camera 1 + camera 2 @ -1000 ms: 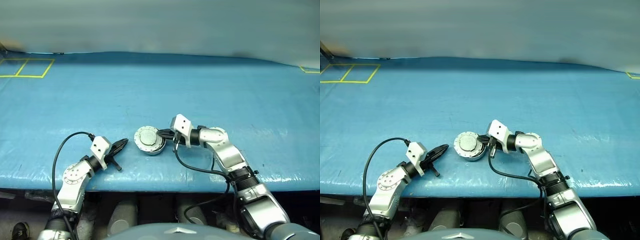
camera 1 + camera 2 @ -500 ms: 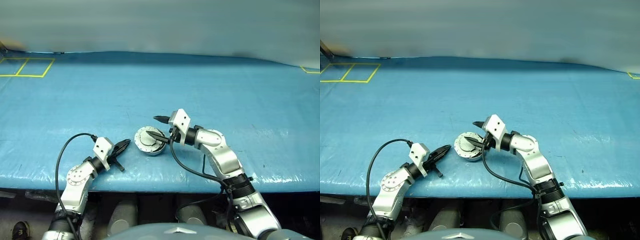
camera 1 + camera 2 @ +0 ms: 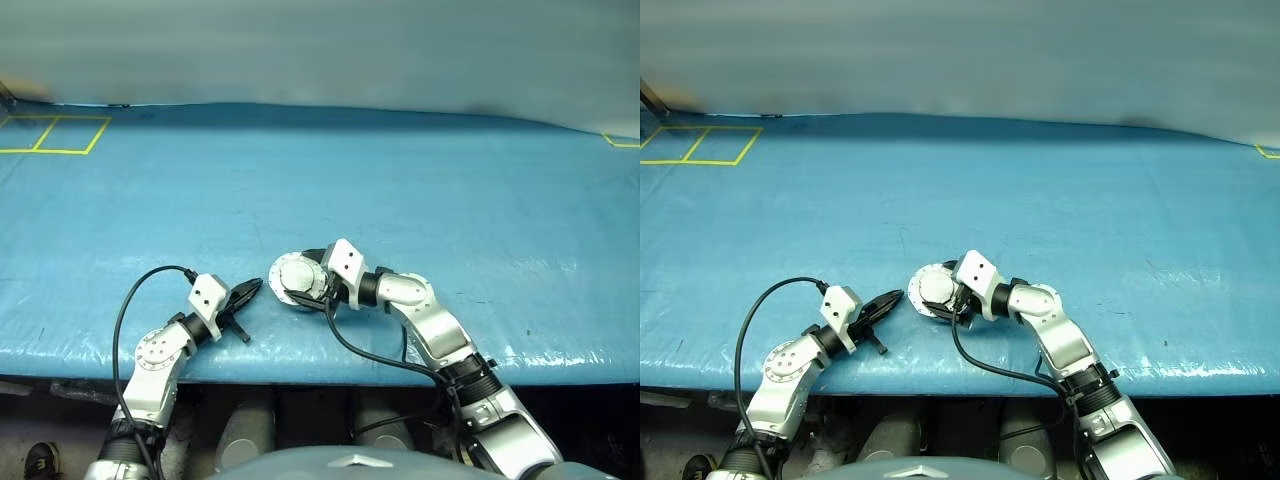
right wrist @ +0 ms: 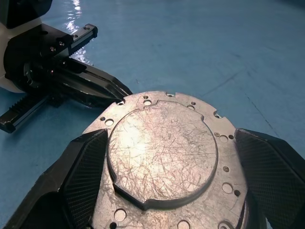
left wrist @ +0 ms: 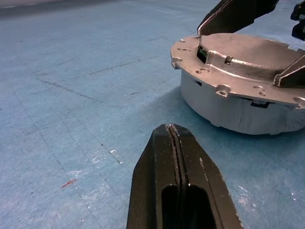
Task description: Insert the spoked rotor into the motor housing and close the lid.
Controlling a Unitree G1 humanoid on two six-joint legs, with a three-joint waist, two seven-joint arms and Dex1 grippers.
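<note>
On the blue table [image 3: 450,190], head views: motor housing [image 3: 300,281] is seen near the front edge with the lid [image 3: 297,271] down flat on it, plain face up. Right end effector [image 3: 316,281] is spread wide, one finger either side of the lid. Left end effector [image 3: 248,292] is clenched, empty, just beside the housing. Left wrist view: lid is seated flush on the rim. Right wrist view: fingers [image 4: 83,169] flank the lid, nothing gripped. Spoked rotor is judged inside; task looks essentially done.
</note>
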